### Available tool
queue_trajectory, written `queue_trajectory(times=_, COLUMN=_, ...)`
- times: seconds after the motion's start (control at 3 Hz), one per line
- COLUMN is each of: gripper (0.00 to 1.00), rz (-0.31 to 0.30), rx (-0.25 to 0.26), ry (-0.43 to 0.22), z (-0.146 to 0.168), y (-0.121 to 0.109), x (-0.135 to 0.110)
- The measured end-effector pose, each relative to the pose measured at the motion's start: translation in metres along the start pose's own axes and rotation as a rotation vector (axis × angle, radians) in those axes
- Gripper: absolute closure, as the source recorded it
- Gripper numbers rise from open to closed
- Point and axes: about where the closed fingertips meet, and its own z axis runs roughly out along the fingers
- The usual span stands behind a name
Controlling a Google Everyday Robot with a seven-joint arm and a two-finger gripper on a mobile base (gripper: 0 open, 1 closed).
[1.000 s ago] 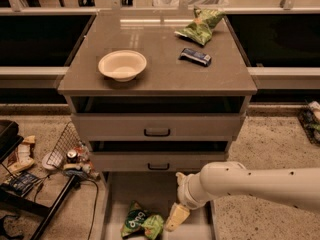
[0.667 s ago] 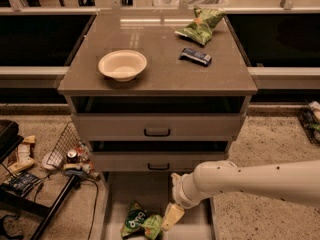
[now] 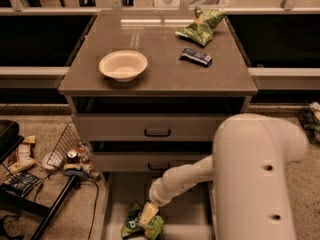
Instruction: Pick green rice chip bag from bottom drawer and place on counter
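Since the earlier frame the white arm [image 3: 255,179] has swung in much closer, its thick rounded link now filling the lower right, and the gripper [image 3: 148,216] has shifted left over the green rice chip bag [image 3: 133,227], which lies where it lay before. Whether the gripper is released or clenched on the bag I cannot tell.

One bowl, two snack bags, one wrapped bar and three drawers are in sight. The bottom drawer [image 3: 120,196], pulled out below the bench's front edge, is a flat-floored tray with thin side walls; it holds only the glossy bright green bag, crumpled, on the left part of its floor, with the gripper's pale tip above the bag's top. The two upper drawer fronts [image 3: 115,126] are shut, each with a black bar handle.

The counter [image 3: 165,81] is a smooth grey-brown slab, faintly reflective near its back edge. On it the round cream bowl [image 3: 123,65] sits empty near the left edge, the duller olive-green bag [image 3: 201,28] lies at the back right corner, and the dark rectangular bar [image 3: 196,57] lies just in front of it, toward the right edge.
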Motion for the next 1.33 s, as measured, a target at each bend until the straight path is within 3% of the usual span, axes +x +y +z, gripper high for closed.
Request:
queue_trajectory(times=0.33, gripper=0.00, rz=0.002, rx=-0.039, ry=-0.020, z=0.064, y=-0.004, x=-0.006)
queue_trajectory(times=0.67, gripper=0.00, rz=0.018, rx=-0.089, ry=-0.034, z=0.113, y=0.010, x=-0.001)
queue_trajectory(times=1.33, gripper=0.00, rz=0.019, rx=-0.125, ry=-0.002, z=0.161, y=0.023, x=0.034)
